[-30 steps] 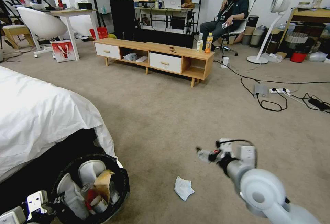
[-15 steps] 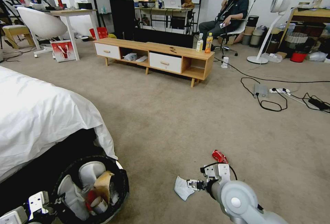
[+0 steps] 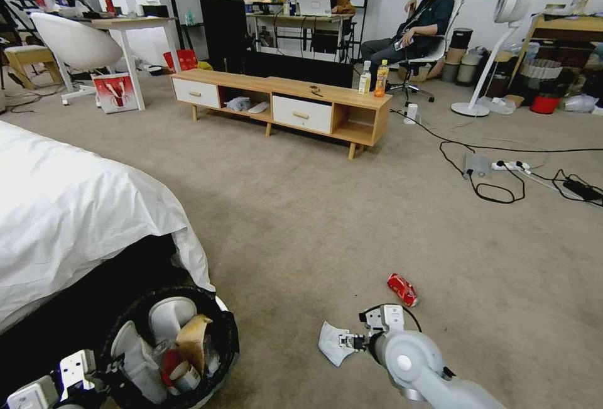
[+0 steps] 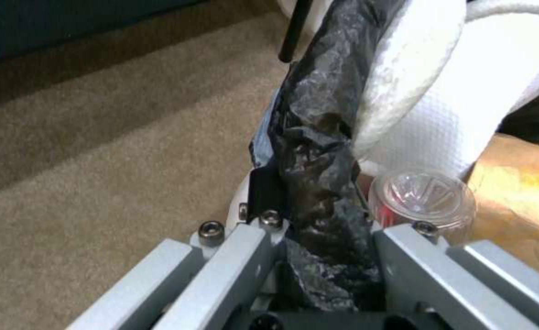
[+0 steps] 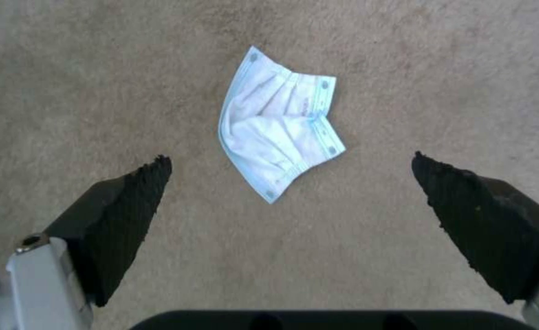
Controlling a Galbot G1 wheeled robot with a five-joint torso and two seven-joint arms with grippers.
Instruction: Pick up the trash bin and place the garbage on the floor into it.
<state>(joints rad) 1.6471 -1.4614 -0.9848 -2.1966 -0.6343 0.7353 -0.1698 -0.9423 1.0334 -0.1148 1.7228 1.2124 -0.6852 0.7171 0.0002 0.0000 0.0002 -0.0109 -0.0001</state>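
**Now: right gripper lining up on the flat white piece**

Right gripper (image 3: 349, 340) hangs low over the floor (image 3: 301, 220), jaws spread wide, nothing in them. The right wrist view shows a flat pleated white piece with blue edging (image 5: 278, 123), looks like a face mask, lying centred ahead of the two black fingertips (image 5: 132, 192).

- Piece is thin and limp on the carpet. I'd drop straight down until the tips press into the pile, then close, so the jaws bunch the fabric instead of skating over it.
- Keep it centred between the tips; it sits about midway now.
- Crushed red can (image 3: 402, 289) lies just beyond, to the right; clear of the jaws, leave it for later.

Left gripper (image 4: 318, 256) is clenched on the rim of the trash bin (image 3: 169, 346), near left beside the bed (image 3: 75, 208). The bin already holds tissues, a paper bag and a cup. Keep it level during the carry-over.
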